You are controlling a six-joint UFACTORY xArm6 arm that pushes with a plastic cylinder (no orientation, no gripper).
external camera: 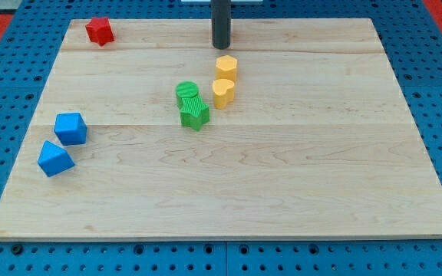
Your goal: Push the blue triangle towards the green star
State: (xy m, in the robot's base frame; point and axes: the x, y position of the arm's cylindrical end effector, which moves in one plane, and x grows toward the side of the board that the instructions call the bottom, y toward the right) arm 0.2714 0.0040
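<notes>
Sitting near the view's top centre, the rod's tip [220, 46] is on the table [298, 176], just above the upper yellow block [226, 66]. No gripper on this rig, so nothing to report as open or closed; it's a bare rod.

Blue triangle [54, 159] is at the view's lower left, near the table's left edge, just below-left of the blue cube [70, 128]; whether the two touch is hard to tell. Green star [195, 115] is mid-table, touching or nearly touching the green cylinder [187, 93] above it. Second yellow block [222, 93] is just to the right of the greens. Red block [99, 31] is in the top-left corner, out of the way.

Key relation: the triangle lies well down and left of the tip, and the star lies right and slightly up from the triangle. So the push line runs rightward and a bit upward. Judgement: the tip needs to get round to the triangle's left/lower-left side first, passing clear of the blue cube, before any push. Approaching straight from the current spot would likely shove the triangle away from the star.
</notes>
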